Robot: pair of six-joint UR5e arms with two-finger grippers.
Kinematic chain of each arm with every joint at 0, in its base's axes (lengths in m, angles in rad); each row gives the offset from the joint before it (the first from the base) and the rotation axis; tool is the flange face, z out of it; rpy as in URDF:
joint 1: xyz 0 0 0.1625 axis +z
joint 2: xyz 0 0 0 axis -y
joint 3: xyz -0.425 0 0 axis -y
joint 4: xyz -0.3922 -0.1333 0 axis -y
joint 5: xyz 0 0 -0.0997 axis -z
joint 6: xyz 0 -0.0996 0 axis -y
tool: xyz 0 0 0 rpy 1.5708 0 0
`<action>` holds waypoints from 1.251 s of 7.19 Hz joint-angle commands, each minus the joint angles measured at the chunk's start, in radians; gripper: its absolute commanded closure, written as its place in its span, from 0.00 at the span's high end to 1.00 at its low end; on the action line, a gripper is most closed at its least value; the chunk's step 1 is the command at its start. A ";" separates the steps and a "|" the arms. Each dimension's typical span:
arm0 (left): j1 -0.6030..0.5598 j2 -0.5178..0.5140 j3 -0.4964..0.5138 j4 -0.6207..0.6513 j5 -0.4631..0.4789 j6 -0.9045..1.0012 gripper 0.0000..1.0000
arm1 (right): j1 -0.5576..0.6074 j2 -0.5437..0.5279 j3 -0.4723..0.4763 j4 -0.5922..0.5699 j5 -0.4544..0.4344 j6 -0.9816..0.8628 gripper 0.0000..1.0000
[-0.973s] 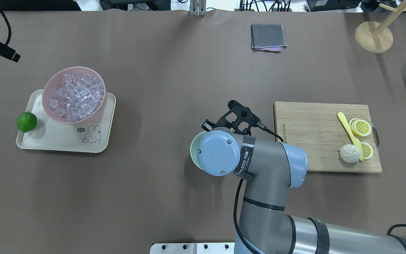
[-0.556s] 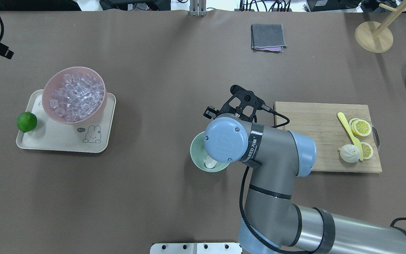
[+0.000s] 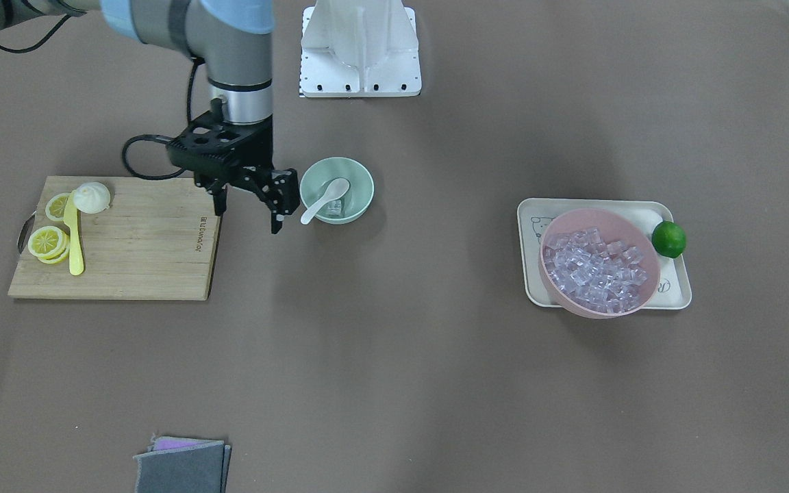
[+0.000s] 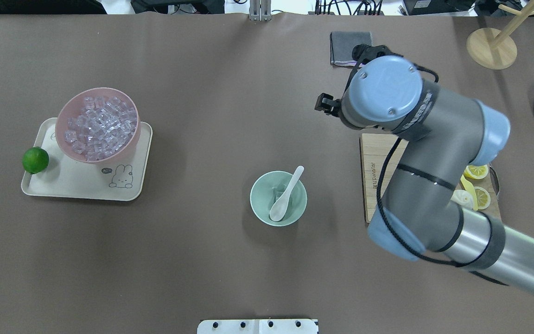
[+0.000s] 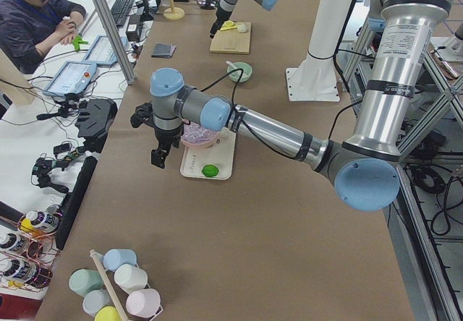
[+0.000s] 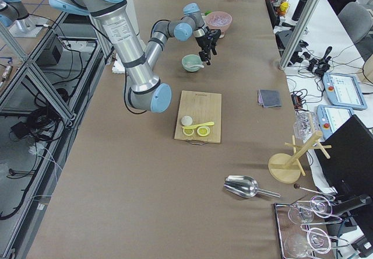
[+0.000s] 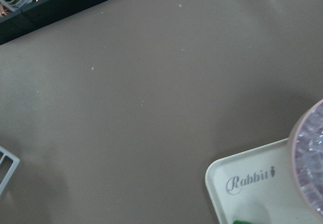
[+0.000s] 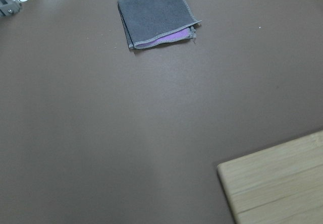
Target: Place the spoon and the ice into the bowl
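The overhead camera looks forward and down on the table (image 4: 211,102), and the front-facing one looks steeply down from the opposite side; both show the bowl (image 4: 258,199). The side cameras look along the table from its two ends, far off. The wrist cameras look down from close, the left on the tray (image 7: 227,204), the right on the grey cloth (image 8: 154,12).

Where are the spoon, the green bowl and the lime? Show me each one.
spoon (image 4: 286,193), overhead view, on the handle just above the scoop
green bowl (image 4: 259,200), overhead view, on the left inner wall
lime (image 4: 35,160), overhead view, on its middle
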 commanded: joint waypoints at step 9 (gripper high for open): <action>-0.083 0.270 0.018 -0.061 -0.011 0.036 0.98 | 0.759 -0.610 0.003 0.001 0.596 -1.359 1.00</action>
